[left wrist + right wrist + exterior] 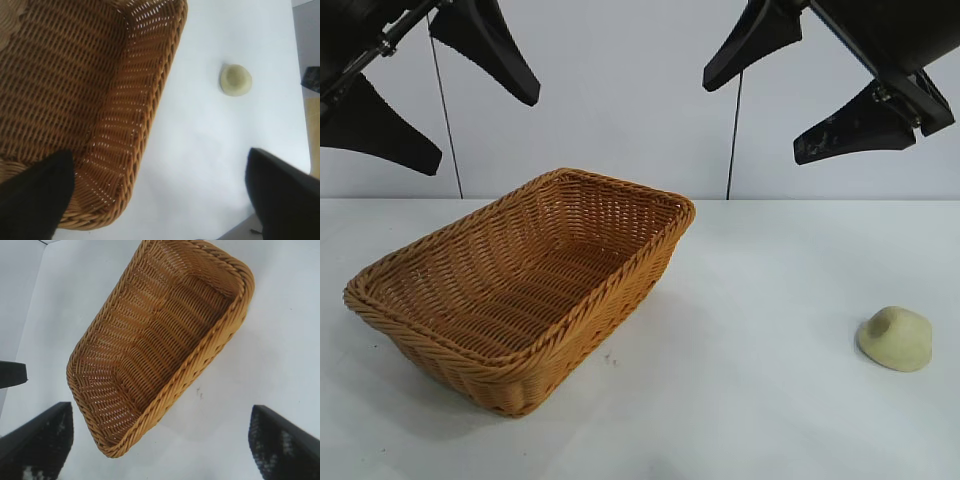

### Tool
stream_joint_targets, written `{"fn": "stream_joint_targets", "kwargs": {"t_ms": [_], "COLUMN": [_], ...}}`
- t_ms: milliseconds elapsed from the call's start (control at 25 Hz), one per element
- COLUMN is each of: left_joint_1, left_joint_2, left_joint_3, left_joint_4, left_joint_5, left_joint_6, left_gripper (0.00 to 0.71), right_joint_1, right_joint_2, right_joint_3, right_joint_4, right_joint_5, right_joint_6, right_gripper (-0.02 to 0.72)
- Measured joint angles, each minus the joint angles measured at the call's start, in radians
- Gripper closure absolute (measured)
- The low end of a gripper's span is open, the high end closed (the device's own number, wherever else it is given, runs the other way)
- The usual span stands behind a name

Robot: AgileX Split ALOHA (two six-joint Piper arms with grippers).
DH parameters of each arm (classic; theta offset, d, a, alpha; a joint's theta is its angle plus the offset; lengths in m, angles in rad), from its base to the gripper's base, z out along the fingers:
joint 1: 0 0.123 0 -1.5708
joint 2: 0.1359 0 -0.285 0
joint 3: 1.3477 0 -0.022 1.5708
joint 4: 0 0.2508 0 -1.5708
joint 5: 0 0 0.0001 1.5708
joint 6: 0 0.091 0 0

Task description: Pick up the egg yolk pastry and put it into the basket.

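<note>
Egg yolk pastry (896, 338) on table (770, 400), well apart from basket (525, 285), left gripper (455, 95) and right gripper (790, 95) spread, raised

- The exterior view sits low and level, facing both arms across the table (760, 420); the left tool (440, 100) and right tool (800, 100) hang high at its upper corners.
- The left wrist view looks steeply down from above, its tool's spread fingers (35, 195) framing the basket (150, 115) and egg yolk pastry (235, 79).
- The right wrist view also looks down from high, between its own fingers (35, 440).
- All three share the basket.
</note>
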Motion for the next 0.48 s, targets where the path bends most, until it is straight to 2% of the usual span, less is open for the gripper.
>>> {"fn": "stream_joint_targets", "kwargs": {"t_ms": [480], "left_joint_1": [0.0], "left_joint_2": [0.0], "left_joint_3": [0.0], "left_joint_4": [0.0], "left_joint_5": [-0.036], "left_joint_6": [0.0], "left_gripper": [0.043], "right_joint_1": [0.0], "right_joint_2": [0.0], "right_joint_3": [0.0], "right_joint_4": [0.0], "right_joint_5": [0.0], "right_joint_6": [0.0], "right_gripper": [0.025]}}
